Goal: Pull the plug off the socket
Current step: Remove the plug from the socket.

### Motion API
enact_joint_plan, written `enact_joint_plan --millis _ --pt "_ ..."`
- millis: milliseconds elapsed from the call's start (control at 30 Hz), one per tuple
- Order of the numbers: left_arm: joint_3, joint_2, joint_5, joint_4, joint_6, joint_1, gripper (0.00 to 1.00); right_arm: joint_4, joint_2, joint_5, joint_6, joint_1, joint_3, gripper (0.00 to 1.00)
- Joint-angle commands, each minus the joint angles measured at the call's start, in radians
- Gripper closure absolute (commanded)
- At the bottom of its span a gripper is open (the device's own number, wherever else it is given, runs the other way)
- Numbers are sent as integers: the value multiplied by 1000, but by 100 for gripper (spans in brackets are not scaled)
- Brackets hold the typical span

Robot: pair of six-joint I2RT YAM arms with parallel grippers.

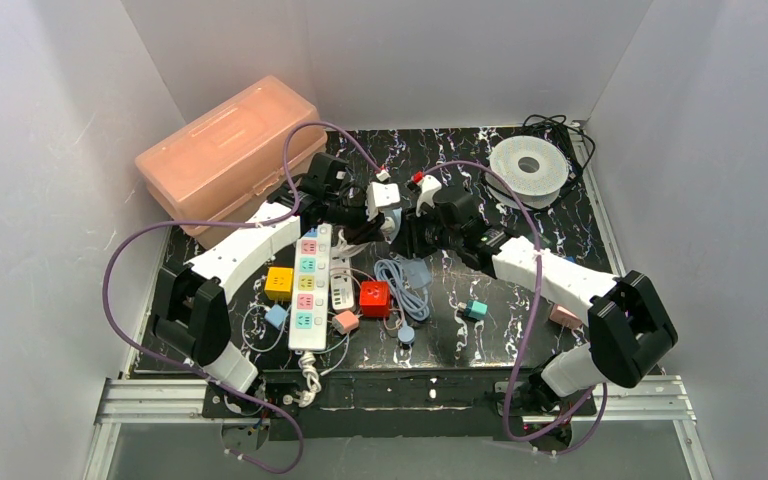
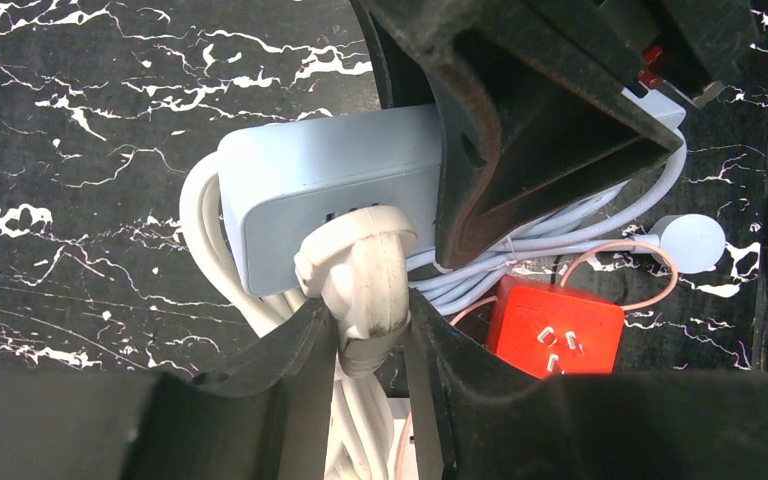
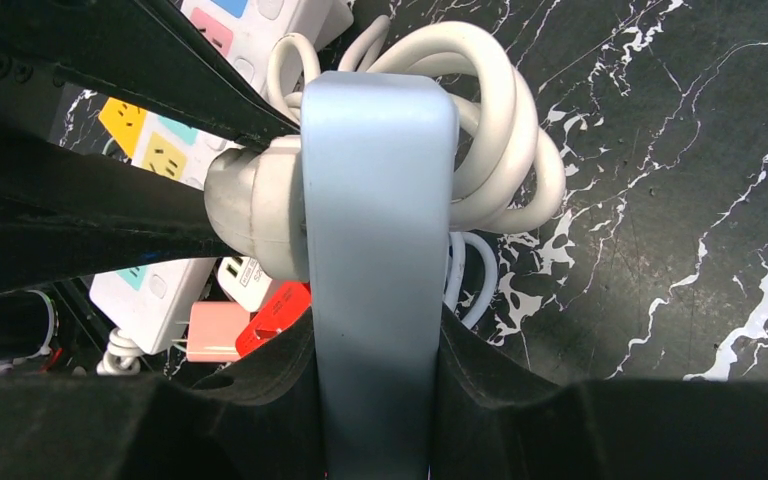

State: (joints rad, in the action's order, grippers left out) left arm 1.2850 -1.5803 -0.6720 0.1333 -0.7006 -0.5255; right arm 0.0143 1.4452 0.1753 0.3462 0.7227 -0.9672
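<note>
The plug [image 2: 355, 270], white and a little dirty, sits in the face of the light-blue socket [image 2: 320, 180], near the middle of the black marbled worktop [image 2: 80, 150]. The 2 left fingers [image 2: 275, 375] are pressed on the plug, 1 at each side, and its thick white cord [image 2: 360, 430] runs down between them. The 2 right fingers [image 3: 260, 385] are clamped on the face and back of the socket, which stands upright between them in the right wrist view. The cord makes a loose coil [image 3: 505, 140] behind the socket. A red adapter cube [image 2: 555, 325] lies just beside it. In the top view both arms meet beside the far end of a long white power strip [image 1: 310, 295].
</note>
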Motion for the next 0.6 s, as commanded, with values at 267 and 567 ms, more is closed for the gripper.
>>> enact_joint_plan --millis 267,567 --pt "-68 76 -16 124 -22 -26 95 -65 -5 1 46 6 -102 99" --pt "-107 121 36 255 11 -28 100 -49 113 27 102 -58 -66 99"
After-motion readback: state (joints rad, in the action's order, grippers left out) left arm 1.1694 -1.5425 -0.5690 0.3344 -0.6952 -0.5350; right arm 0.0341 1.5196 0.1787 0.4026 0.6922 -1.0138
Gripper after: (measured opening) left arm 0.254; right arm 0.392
